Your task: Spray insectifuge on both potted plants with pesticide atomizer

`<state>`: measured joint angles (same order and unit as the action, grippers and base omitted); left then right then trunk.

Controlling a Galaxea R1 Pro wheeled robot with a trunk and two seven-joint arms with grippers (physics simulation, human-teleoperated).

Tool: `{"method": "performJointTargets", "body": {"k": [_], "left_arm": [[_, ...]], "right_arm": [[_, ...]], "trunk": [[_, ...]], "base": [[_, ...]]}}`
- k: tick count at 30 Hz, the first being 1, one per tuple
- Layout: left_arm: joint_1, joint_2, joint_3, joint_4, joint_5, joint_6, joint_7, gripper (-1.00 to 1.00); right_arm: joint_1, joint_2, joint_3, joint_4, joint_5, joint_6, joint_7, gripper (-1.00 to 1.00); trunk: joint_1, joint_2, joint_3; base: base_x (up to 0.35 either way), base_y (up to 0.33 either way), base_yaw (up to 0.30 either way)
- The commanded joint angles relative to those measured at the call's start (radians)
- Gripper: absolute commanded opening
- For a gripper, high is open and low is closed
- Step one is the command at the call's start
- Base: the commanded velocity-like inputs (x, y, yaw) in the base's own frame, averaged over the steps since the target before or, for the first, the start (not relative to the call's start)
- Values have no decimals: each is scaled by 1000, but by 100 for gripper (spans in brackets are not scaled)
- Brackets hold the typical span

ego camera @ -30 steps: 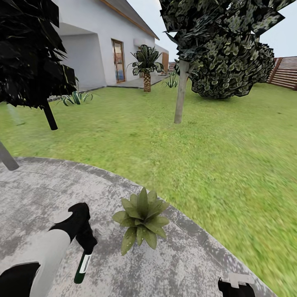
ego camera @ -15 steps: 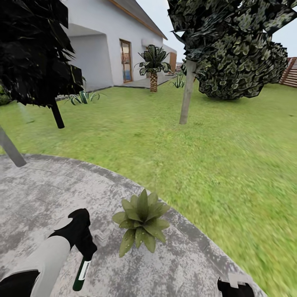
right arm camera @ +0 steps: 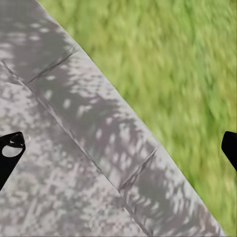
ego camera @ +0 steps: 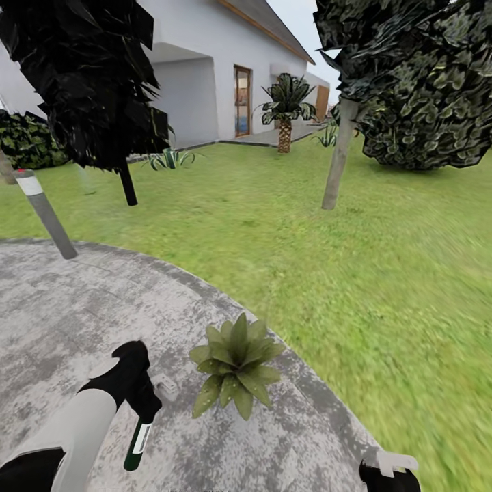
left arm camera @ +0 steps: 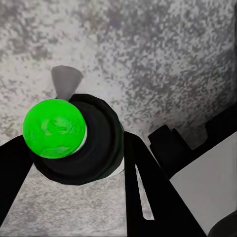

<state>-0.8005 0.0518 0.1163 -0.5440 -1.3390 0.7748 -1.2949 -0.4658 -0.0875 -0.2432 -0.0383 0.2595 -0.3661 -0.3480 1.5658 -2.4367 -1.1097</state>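
My left gripper (ego camera: 142,404) is shut on the pesticide atomizer (ego camera: 138,441), a dark green bottle with a white label hanging down over the grey paved patio (ego camera: 61,321). A pale nozzle piece (ego camera: 166,387) juts from it toward one potted plant (ego camera: 236,369), a low green rosette just right of the bottle; its pot is hidden under the leaves. In the left wrist view the dark bottle (left arm camera: 96,148) with a bright green end sits between the black fingers (left arm camera: 140,187). My right gripper (ego camera: 388,471) is low at the patio's edge and open (right arm camera: 118,150), holding nothing.
Lawn (ego camera: 355,273) spreads beyond the curved patio edge. A slanted grey post with a red tip (ego camera: 44,212) stands at the left. A thin trunk (ego camera: 338,164), dark trees (ego camera: 89,75), a big bush (ego camera: 430,102) and a white house (ego camera: 219,75) lie farther off.
The whole picture has slid to the right, so the camera has turned left; the grey post has come into view. The bottle stays in my left gripper beside the plant.
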Motion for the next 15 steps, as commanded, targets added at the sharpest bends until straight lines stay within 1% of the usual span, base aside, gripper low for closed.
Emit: {"method": "performJointTargets", "body": {"k": [1,5,11,15], "left_arm": [[0,-1,6,-3,-9,9,-9,-100],[0,-1,6,-5,-9,9,-10,-100],[0,0,3,-5,-9,11,-10,-100],[0,1,3,-5,-9,11,-10,-100]], "right_arm": [[0,1,-9,0,10,-2,-2,100],[0,2,-10,0,9,-2,-1,100],[0,1,-8,0,10,-3,0,100],[0,2,-8,0,10,-4,-1,100]], "trunk": [[0,0,-2],[0,0,-6],[0,0,-10],[0,0,-13]], "base": [[0,-272,223],[0,-272,80],[0,-272,-7],[0,-272,149]]}}
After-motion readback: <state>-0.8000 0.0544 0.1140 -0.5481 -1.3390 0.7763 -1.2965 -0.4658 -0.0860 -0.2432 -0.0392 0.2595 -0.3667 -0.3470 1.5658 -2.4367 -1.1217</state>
